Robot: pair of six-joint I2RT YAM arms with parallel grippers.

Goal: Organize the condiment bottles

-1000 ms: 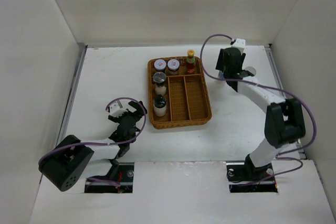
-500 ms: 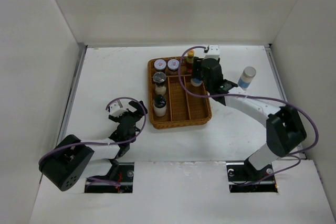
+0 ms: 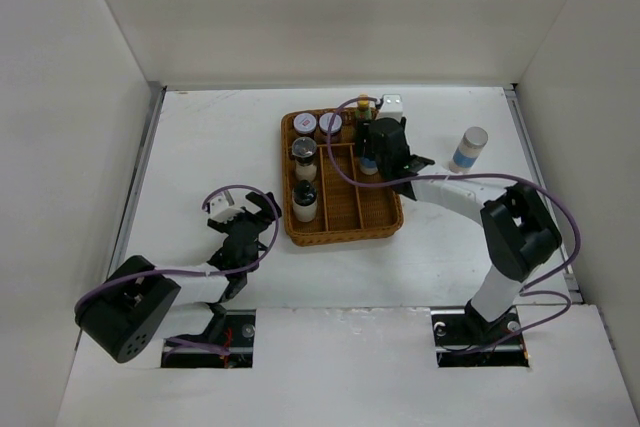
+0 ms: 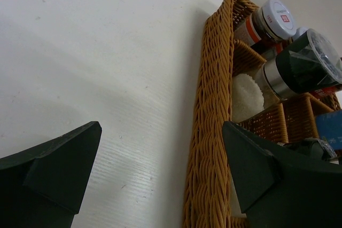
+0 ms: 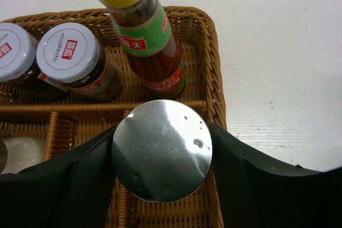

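Holds silver-capped shaker (image 5: pixel 162 150) upright in jaws of right gripper (image 5: pixel 163 180), lower centre of wrist frame, above wicker tray (image 5: pixel 214 52) slot just below yellow-capped sauce bottle (image 5: pixel 152 41), likely for lowering there, with left gripper (image 3: pixel 245 209) parked wide open at lower left of overhead frame.

— What stands around the white table (image 3: pixel 200 147)?
— Plain white panels: a back wall (image 3: pixel 330 7) across the top of the frame, a left wall (image 3: pixel 60 127) and a right wall (image 3: pixel 590 67).
— The light?
— Even and soft, with faint shadows. A grey metal strip (image 3: pixel 138 177) edges the tabletop's left side.
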